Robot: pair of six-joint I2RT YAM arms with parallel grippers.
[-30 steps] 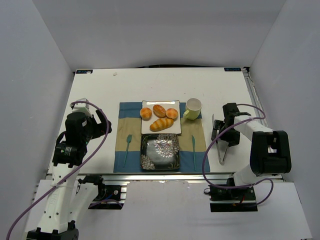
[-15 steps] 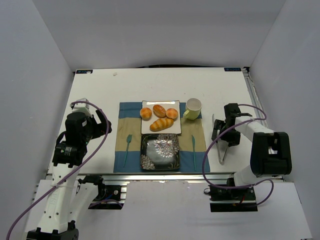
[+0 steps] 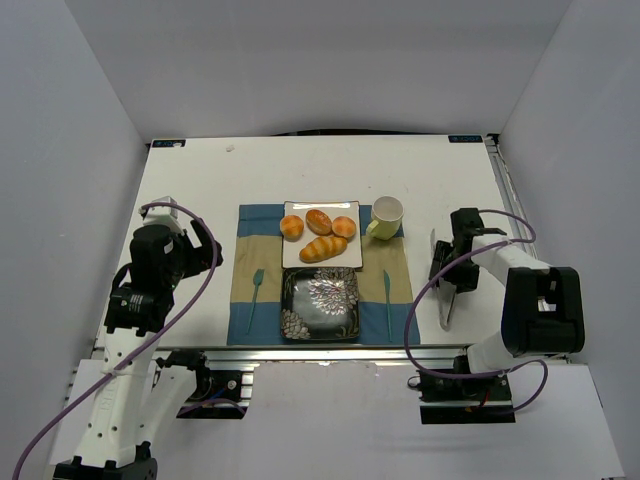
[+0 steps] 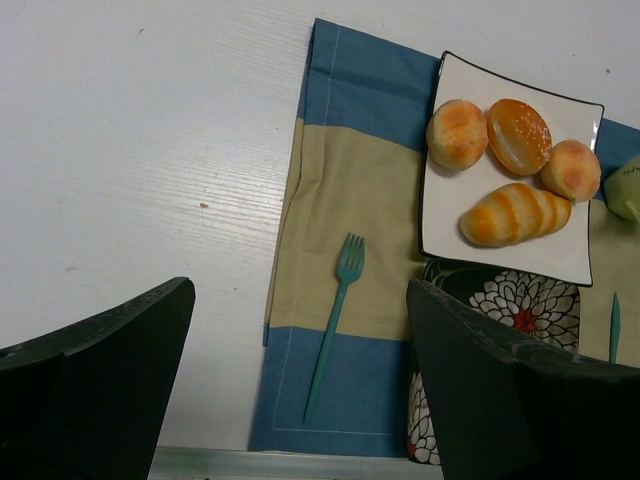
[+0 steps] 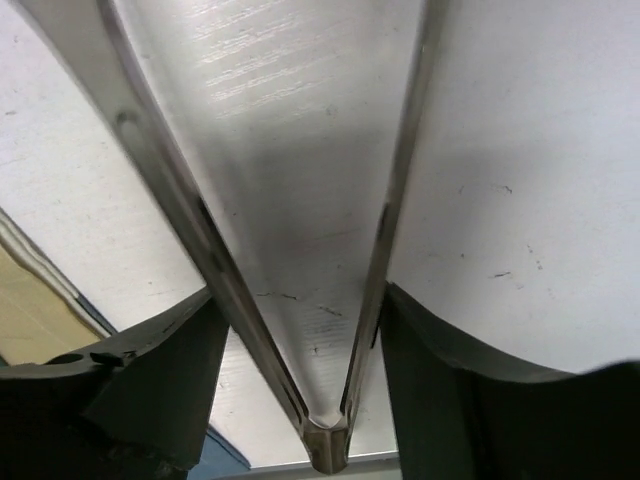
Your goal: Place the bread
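White tabletop (image 3: 200, 180); striped placemat (image 3: 255, 240) centre. Left tool (image 3: 205, 250) at 9 o'clock: wide, empty. Right tool (image 3: 450, 268) at 3 o'clock: fingers (image 5: 150, 400) pressed on both arms of steel tongs (image 3: 444, 308) near hinge. White square plate (image 3: 350, 258) at mat's 12 o'clock carries bread (image 3: 319, 221), top middle; floral plate (image 3: 320, 305) at 6, likely target. Risks: tongs twist or slip, gripped so near hinge; tips knock long loaf (image 3: 323, 249) at bread's 6 o'clock or buns (image 3: 291, 227) flanking at 9 and 3. Yellow cup (image 3: 386, 216) at 2 o'clock stands in approach path. Teal fork (image 3: 254, 298) aside.

White table (image 3: 320, 165), plain grey walls (image 3: 300, 60) on three sides, even diffuse light, metal rail (image 3: 330, 347) along near edge.
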